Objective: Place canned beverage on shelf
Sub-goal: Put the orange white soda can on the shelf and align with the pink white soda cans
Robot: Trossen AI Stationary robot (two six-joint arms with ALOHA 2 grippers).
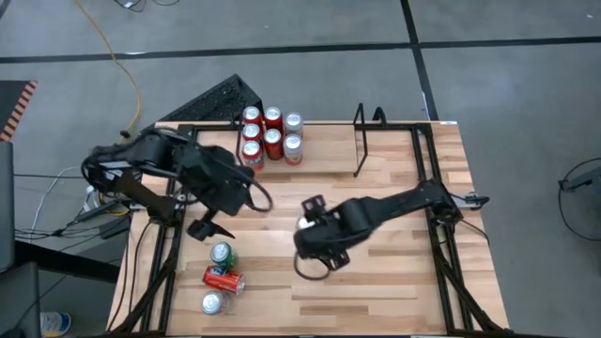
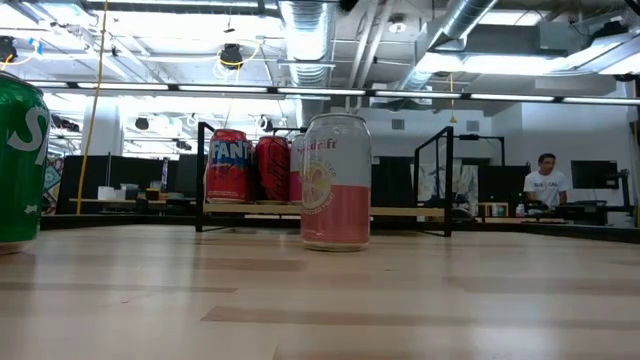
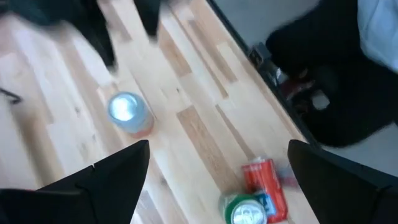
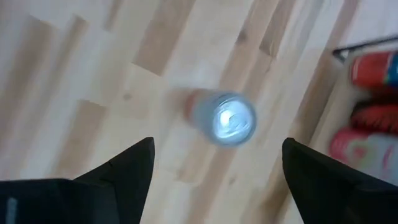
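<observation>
Just ahead of open right hand (image 4: pixel 214 165), upright can (image 4: pixel 229 118).

A pink-and-white can (image 2: pixel 336 180) stands upright mid-table, clear of the rack. Behind it, the low black wire shelf (image 1: pixel 360 141) at the table's far edge holds seven upright cans (image 1: pixel 271 134) at its left end.
</observation>
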